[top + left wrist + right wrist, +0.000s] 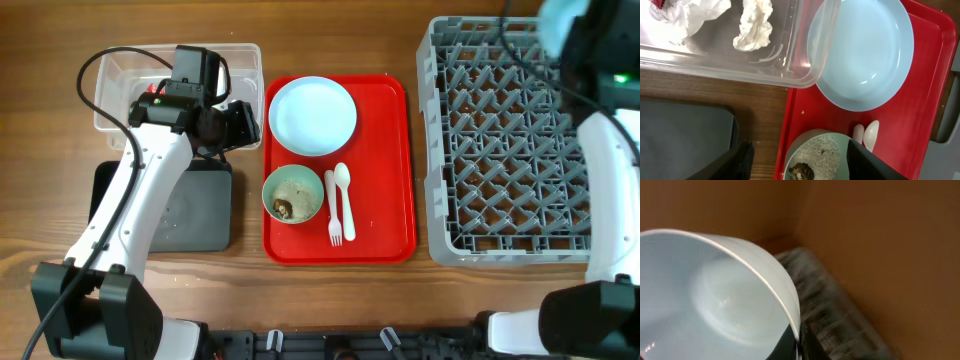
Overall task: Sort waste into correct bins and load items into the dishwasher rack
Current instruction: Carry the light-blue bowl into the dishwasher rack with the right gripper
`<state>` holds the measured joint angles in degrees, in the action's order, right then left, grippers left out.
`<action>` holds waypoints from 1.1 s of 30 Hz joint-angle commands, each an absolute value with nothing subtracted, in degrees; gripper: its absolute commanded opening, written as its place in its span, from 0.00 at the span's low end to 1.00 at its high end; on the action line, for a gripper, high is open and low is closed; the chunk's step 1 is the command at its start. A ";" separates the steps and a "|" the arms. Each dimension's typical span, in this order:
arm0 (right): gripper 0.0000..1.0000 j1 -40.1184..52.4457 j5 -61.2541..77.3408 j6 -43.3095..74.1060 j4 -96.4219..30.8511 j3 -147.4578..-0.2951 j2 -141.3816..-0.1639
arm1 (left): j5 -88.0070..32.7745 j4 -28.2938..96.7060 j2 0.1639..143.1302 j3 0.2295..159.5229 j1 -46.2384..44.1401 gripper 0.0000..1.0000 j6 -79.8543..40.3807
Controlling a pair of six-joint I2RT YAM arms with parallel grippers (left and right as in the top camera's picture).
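My left gripper point(800, 162) is open and empty, hanging above the left edge of the red tray between the clear tub point(120, 70) and the pale green bowl point(293, 193). That bowl holds white rice crumbs and a brown lump point(802, 171). White tissue scraps point(754, 25) and a red-and-white wrapper point(659, 4) lie in the tub. The pale blue plate point(313, 115) and the white spoon point(344, 195) and fork point(333, 212) lie on the tray. My right gripper point(799, 347) is shut on the rim of the pale blue bowl point(705, 305), held high over the grey rack's point(510, 150) far right corner.
The red serving tray point(385, 160) lies in the middle of the wooden table. The black tray point(195, 210) sits below the tub, partly under my left arm. The yellow cup is out of view.
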<state>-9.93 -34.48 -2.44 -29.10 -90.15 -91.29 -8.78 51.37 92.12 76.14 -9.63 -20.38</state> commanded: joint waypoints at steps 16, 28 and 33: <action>0.04 -21.96 -69.12 -37.47 5.26 -90.63 -114.83 | -8.23 51.07 90.80 76.51 -9.37 0.61 -19.73; 0.04 -20.93 -67.68 -33.32 6.35 -90.13 -123.96 | -8.25 51.07 90.80 76.51 -9.37 0.61 -19.92; 0.08 -17.65 -65.78 -31.59 6.37 -89.23 -123.98 | -8.23 51.03 90.80 76.51 -9.37 0.61 -19.92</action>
<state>-20.40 -67.07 -34.61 6.46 -90.02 -123.13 -8.80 51.20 92.12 76.14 -9.63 -20.40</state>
